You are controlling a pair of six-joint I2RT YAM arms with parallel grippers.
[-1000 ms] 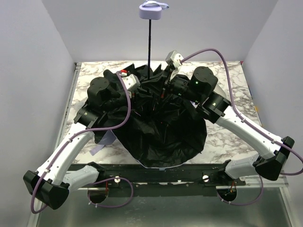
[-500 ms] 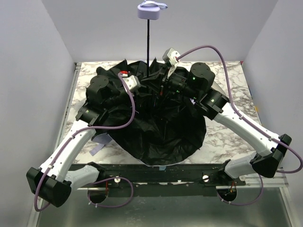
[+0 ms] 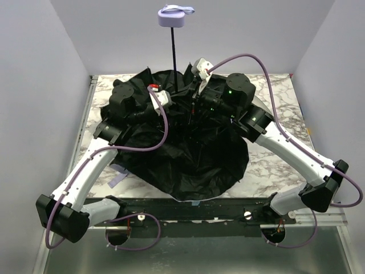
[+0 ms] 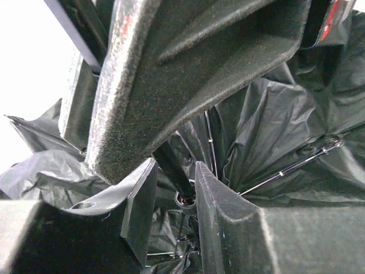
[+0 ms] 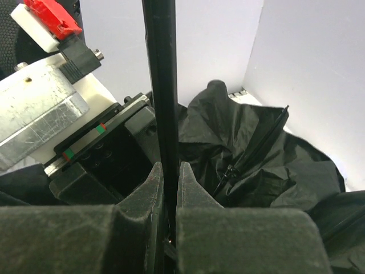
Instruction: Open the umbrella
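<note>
The umbrella lies upside down on the marble table, its black underside (image 3: 194, 160) spread wide. Its thin black shaft (image 3: 173, 57) rises, tilted a little left, to the lavender handle (image 3: 175, 17). My right gripper (image 3: 195, 98) is shut on the shaft (image 5: 161, 85) low down, the pads (image 5: 188, 188) pressed against both sides. My left gripper (image 3: 170, 101) straddles the shaft (image 4: 171, 168) from the left just above the runner ring (image 4: 186, 200). Its jaws stand a narrow gap apart, and the right finger (image 4: 219, 205) touches the ring.
The canopy covers most of the table (image 3: 274, 103). A pale lavender strip (image 3: 118, 174) pokes out under its left edge. White walls close in the left, back and right. A black rail (image 3: 194, 208) runs along the near edge.
Both grippers have hardly moved. The handle has swung left, and the canopy has spread further at the back.
</note>
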